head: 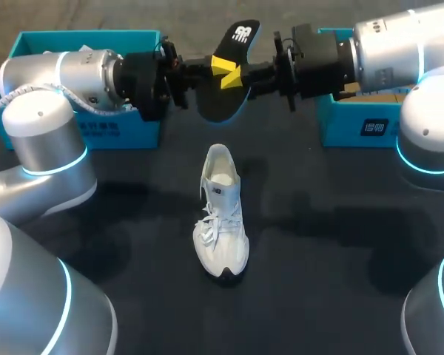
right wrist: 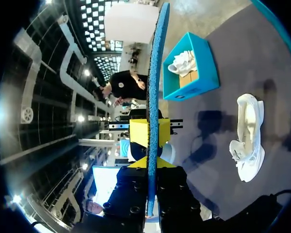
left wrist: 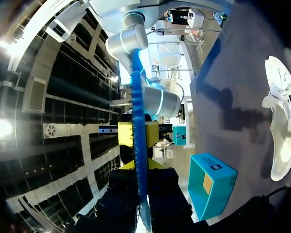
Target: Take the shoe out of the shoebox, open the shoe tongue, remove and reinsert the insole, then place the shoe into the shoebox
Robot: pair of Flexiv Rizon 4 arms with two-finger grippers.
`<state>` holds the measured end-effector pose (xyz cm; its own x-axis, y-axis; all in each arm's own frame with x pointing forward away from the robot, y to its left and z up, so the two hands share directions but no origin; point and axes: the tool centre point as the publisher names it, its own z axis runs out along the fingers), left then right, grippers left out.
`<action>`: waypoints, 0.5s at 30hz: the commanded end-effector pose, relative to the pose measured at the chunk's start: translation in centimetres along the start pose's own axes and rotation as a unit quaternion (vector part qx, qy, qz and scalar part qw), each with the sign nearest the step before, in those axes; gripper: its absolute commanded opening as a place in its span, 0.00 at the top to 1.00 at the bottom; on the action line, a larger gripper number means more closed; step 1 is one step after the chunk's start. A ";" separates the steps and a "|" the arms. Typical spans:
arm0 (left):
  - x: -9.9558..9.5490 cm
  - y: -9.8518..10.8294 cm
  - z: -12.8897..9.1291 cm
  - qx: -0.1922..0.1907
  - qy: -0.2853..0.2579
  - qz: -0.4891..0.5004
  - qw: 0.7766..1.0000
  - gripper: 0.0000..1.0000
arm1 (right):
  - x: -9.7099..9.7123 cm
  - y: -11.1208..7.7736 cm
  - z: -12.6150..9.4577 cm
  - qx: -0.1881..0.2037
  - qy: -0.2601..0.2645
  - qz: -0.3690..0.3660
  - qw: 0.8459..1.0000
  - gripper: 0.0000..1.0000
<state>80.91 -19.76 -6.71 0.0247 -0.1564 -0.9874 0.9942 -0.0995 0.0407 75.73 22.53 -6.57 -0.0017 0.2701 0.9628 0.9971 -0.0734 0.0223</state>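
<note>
Two arms (head: 66, 78) (head: 399, 44), two teal boxes (head: 81, 35) (head: 355, 129), one insole (head: 220, 103), one unboxed shoe (head: 220, 214).

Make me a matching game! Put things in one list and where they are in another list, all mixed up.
Things:
1. insole
2. white shoe
3. left shoebox

Places:
A. in the middle of the table
B. at the table's far left corner
C. up in the air, pinched by the left gripper and the right gripper

Pairs: 1-C, 2-A, 3-B
</note>
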 end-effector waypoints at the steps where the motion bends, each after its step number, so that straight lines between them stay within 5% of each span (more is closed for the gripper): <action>1: 0.2 -0.2 0.3 -0.003 -0.003 0.001 1.000 1.00 | -0.2 -0.2 0.4 -0.004 0.002 0.001 1.000 1.00; 3: 0.2 -0.3 0.3 -0.003 -0.004 0.001 1.000 1.00 | -0.2 -0.3 0.4 -0.005 0.004 0.002 1.000 1.00; 5: 0.2 -0.4 0.2 -0.004 -0.002 0.003 1.000 0.00 | -0.3 -0.3 0.4 -0.005 0.006 0.002 1.000 1.00; 15: 0.4 -0.5 -2.9 0.014 0.018 0.007 1.000 0.00 | -0.2 -0.2 -0.7 -0.014 0.001 -0.008 1.000 1.00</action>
<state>80.60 -18.43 -7.50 0.0426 -0.1285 -0.9908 0.9922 -0.1105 0.0570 75.83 22.19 -6.76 -0.0185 0.2625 0.9647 0.9947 -0.0927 0.0443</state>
